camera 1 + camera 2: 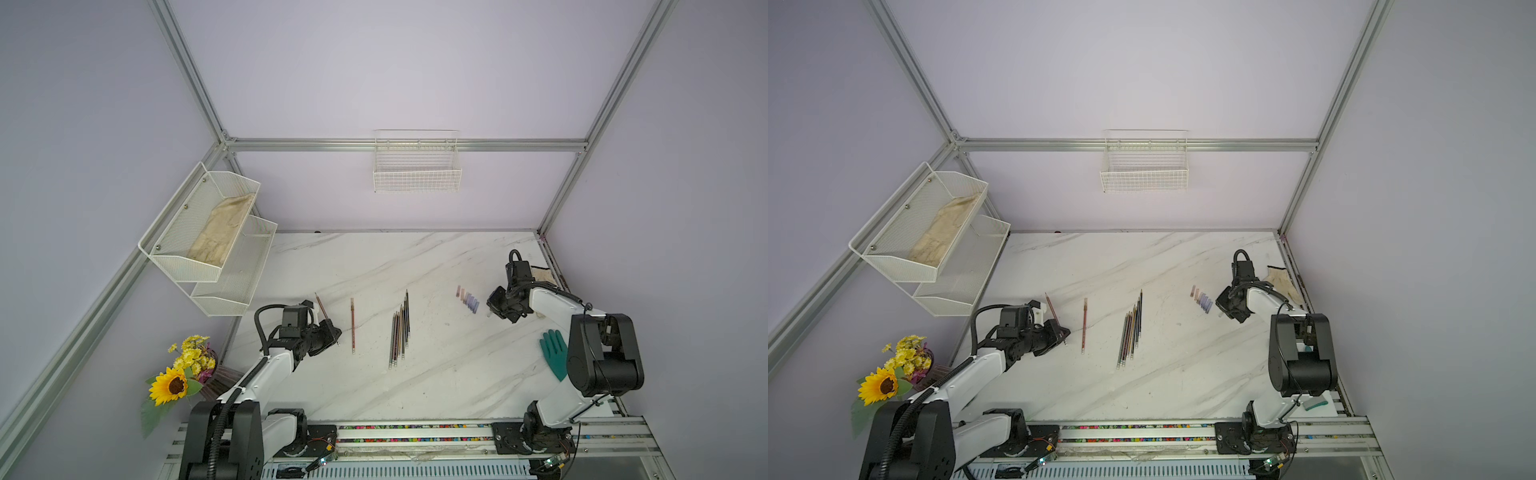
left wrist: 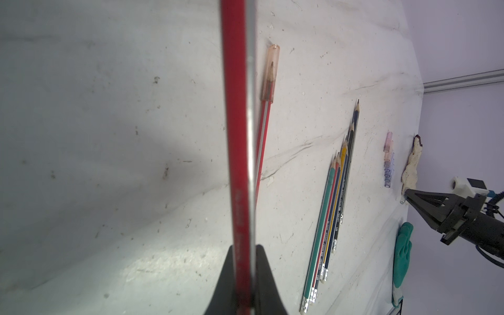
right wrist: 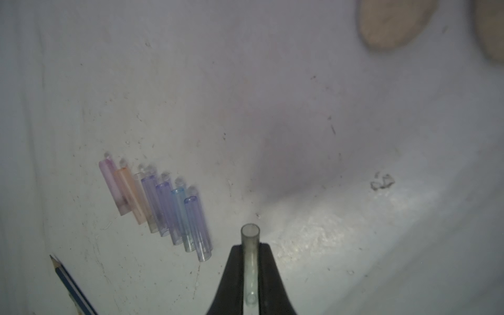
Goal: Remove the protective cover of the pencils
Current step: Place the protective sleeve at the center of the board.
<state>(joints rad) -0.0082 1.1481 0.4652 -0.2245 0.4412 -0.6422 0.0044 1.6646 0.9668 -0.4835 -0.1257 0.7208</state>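
My left gripper (image 2: 243,251) is shut on a red pencil (image 2: 237,122) and holds it above the table; in both top views the pencil (image 1: 320,305) (image 1: 1051,305) slants away from the gripper (image 1: 334,332). My right gripper (image 3: 250,246) is shut on a clear protective cover (image 3: 249,234), beside a row of several loose tinted covers (image 3: 158,204) (image 1: 468,299). Several bare pencils (image 1: 400,332) (image 2: 332,218) lie bundled mid-table. Left of them lies a single red pencil (image 1: 353,326) wearing an orange cover (image 2: 270,73).
A teal glove (image 1: 553,353) lies by the right arm, and a beige glove (image 1: 1281,278) at the table's right edge. White mesh shelves (image 1: 208,232) hang at the left. A wire basket (image 1: 417,166) hangs on the back wall. Flowers (image 1: 178,374) stand at the near left.
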